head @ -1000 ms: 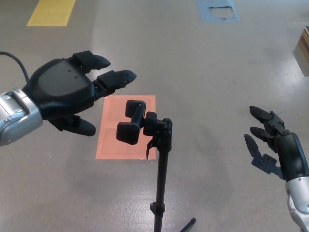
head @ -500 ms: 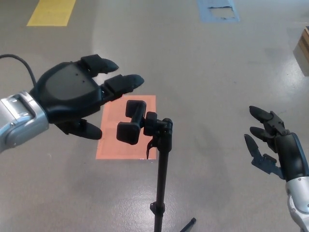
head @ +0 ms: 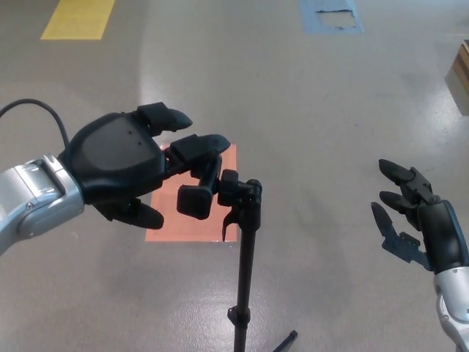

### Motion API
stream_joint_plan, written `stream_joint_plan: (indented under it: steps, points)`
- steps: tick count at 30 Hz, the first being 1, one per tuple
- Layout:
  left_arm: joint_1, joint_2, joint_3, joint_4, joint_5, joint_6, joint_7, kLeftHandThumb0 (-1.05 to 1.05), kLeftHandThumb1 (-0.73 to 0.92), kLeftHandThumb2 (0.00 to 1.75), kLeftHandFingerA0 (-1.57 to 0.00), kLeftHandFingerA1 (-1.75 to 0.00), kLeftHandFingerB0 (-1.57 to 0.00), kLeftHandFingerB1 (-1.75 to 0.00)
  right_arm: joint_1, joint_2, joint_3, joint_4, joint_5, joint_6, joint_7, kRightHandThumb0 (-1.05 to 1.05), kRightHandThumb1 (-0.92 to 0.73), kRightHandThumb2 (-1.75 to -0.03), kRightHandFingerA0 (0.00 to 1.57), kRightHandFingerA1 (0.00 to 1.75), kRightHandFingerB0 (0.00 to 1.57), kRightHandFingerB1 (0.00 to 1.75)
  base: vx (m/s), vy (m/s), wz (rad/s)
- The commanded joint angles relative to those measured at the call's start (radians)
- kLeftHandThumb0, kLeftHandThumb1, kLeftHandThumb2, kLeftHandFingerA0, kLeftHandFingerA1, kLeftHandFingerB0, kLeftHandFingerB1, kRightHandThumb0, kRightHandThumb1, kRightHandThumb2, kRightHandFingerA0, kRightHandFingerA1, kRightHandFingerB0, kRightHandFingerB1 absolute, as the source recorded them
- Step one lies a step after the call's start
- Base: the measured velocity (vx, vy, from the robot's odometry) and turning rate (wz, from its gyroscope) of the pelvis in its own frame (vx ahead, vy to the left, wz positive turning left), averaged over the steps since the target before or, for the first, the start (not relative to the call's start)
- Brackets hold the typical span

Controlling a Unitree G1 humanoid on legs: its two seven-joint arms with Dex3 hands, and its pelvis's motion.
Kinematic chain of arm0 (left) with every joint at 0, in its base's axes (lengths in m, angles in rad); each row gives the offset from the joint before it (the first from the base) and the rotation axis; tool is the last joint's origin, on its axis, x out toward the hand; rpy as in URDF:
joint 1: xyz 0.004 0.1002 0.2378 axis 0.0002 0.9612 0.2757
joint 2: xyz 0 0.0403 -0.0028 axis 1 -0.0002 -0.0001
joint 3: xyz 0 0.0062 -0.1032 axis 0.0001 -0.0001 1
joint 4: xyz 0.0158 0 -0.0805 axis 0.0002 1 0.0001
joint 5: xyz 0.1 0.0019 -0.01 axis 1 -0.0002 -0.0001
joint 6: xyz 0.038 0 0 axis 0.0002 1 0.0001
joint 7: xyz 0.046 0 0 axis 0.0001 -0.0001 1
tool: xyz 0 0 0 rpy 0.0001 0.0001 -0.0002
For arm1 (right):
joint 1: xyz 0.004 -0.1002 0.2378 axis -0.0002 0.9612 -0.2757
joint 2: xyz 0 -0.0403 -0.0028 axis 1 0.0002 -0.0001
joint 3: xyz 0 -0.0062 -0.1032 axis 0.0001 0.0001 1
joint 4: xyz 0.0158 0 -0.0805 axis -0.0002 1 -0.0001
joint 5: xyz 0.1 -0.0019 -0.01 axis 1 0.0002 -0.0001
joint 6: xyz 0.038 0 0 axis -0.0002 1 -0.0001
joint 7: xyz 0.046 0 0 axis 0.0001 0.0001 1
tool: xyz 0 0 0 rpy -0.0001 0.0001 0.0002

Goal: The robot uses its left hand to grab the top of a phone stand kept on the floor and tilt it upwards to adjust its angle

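left hand (head: 124,165): open, fingers spread, one fingertip overlapping the top of the clamp
phone stand (head: 244,257): upright black pole, clamp head (head: 196,192) at top jutting out to the left
right hand (head: 414,216): open, well apart at picture right
floor (head: 322,132): grey, with an orange patch (head: 190,220) under the clamp, yellow patch (head: 77,18) top left

Evenly and brightly lit from overhead. Broad soft glare on the grey floor (head: 315,110) at far centre. Only faint, diffuse shadows. Sharp throughout, no motion blur; slight dulling towards the near edges.
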Motion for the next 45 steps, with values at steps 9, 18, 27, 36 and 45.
stream_joint_plan:
  steps: [9,18,27,36,45]
  points:
    - [0.004,0.012,-0.014,0.032,0.032,0.041,-0.004,-0.83,0.73,0.62,-0.14,-0.26,0.0,-0.2,-0.019,-0.01,0.001,0.004,0.009,0.01,0.001,-0.68,-0.82,-0.65,0.32,0.36,0.21,0.3,0.0,0.0,0.0]
    - [-0.001,0.014,-0.017,0.071,0.023,0.034,-0.003,-0.83,0.58,0.96,-0.11,-0.33,0.0,-0.17,-0.026,-0.011,0.006,0.011,0.003,0.013,0.002,-0.71,-0.82,-0.65,0.33,0.37,0.21,0.3,0.0,0.0,0.0]
    - [0.003,0.021,-0.03,0.089,0.04,0.032,0.009,-0.86,0.58,0.89,-0.1,-0.38,-0.05,-0.2,-0.036,-0.011,0.003,0.019,0.011,0.012,0.01,-0.69,-0.82,-0.65,0.32,0.37,0.21,0.31,0.0,0.0,0.0]
    - [-0.003,0.021,-0.054,0.104,0.043,0.018,0.011,-0.83,0.56,0.96,-0.09,-0.29,0.0,-0.17,-0.049,-0.013,-0.002,0.017,0.019,0.023,0.019,-0.69,-0.82,-0.65,0.32,0.37,0.21,0.3,0.0,0.0,0.0]
    - [0.02,0.01,-0.067,0.058,0.048,0.032,0.007,-0.82,0.56,0.94,-0.09,-0.29,0.0,-0.16,-0.058,-0.013,-0.009,0.021,0.025,0.013,0.015,-0.69,-0.82,-0.65,0.32,0.37,0.21,0.3,0.0,0.0,0.0]
